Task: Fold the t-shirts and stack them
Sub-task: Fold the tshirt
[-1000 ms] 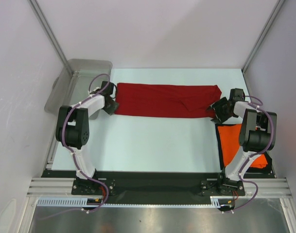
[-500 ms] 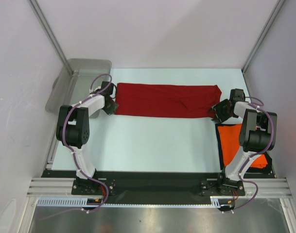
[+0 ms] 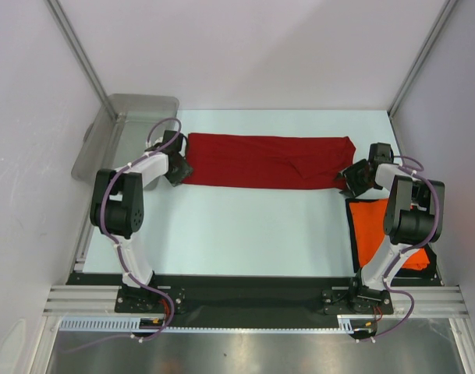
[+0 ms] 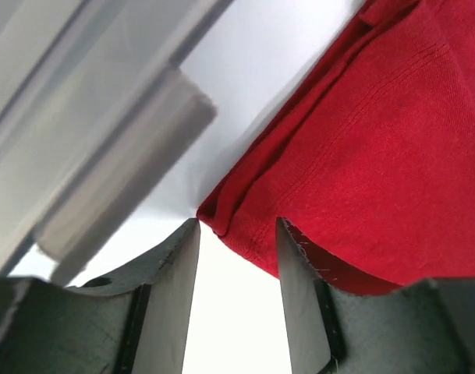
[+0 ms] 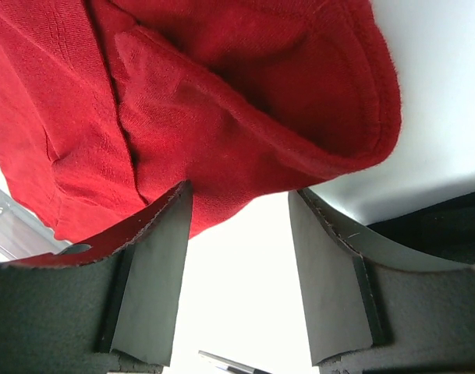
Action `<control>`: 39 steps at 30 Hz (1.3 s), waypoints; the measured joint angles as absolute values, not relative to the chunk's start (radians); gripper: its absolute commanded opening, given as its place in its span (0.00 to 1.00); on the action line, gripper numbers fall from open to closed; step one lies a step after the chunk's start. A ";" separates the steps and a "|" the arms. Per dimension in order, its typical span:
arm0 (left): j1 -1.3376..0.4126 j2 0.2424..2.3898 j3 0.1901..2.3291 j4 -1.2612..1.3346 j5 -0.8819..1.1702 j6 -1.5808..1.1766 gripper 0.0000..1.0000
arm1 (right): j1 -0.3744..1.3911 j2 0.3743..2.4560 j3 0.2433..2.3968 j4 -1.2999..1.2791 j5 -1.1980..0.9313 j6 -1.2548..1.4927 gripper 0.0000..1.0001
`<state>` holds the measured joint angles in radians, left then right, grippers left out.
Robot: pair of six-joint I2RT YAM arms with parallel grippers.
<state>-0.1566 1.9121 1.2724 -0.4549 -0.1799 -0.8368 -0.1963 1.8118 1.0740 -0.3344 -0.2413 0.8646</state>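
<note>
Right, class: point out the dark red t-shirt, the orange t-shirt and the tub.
dark red t-shirt (image 3: 268,161), top view, cloth's middle.
orange t-shirt (image 3: 368,230), top view, visible left part.
translucent grey tub (image 3: 140,99), top view, far rim.

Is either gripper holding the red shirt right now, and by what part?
No. The left gripper and right gripper are open at the red shirt's opposite short ends, nothing clamped.

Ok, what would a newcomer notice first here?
The dark red t-shirt, a long band across the table, with the open left tool at one end and the open right tool at the other. The bright orange t-shirt lies near right, partly under the right arm.
</note>
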 measured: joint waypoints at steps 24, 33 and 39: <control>-0.155 1.875 1.253 -0.477 -0.178 -0.617 0.00 | -0.170 1.822 1.074 -0.316 -0.195 0.867 0.37; -0.170 1.733 1.184 -0.476 -0.207 -0.566 0.00 | -0.157 1.829 1.082 -0.316 -0.196 0.863 0.37; -0.189 1.678 1.079 -0.457 -0.205 -0.565 0.00 | -0.155 1.848 1.107 -0.315 -0.191 0.859 0.37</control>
<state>-0.1890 1.6783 1.0790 -0.4572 -0.2050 -0.5648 -0.1551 1.8484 1.1072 -0.3149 -0.1913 0.8589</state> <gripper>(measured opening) 0.011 0.372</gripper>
